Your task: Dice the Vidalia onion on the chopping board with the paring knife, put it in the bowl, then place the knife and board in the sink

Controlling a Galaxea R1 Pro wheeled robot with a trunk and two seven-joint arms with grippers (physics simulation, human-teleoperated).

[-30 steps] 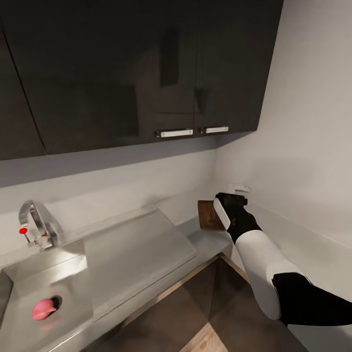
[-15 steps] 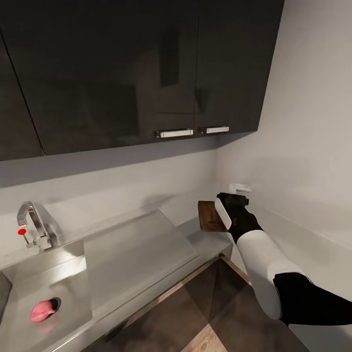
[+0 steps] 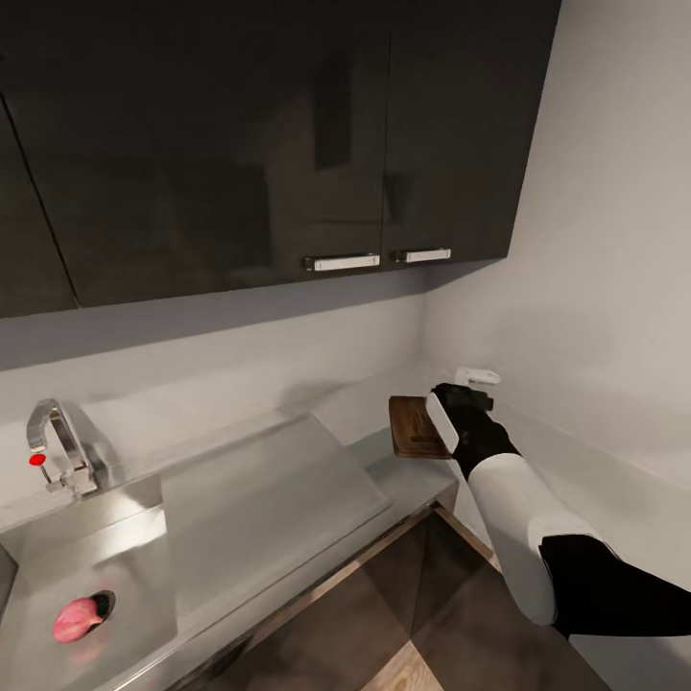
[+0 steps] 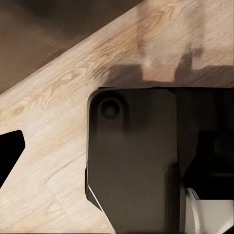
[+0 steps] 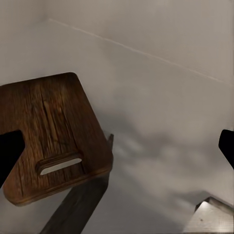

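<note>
Here the chopping board [image 5: 51, 134], dark brown wood with rounded corners and a small handle slot near one end, lies on the countertop [image 3: 413, 475] in the far corner, not held by the open right gripper [image 3: 443, 418]. A pink onion [image 3: 77, 618] lies by the sink [image 3: 125, 576] drain. Whether the left gripper is apart or together cannot be told.

The drainboard [image 3: 259, 499] lies bare; the corner walls [image 3: 595, 317] and overhead cabinets [image 3: 288, 144] hem the chopping board [image 3: 415, 429].
</note>
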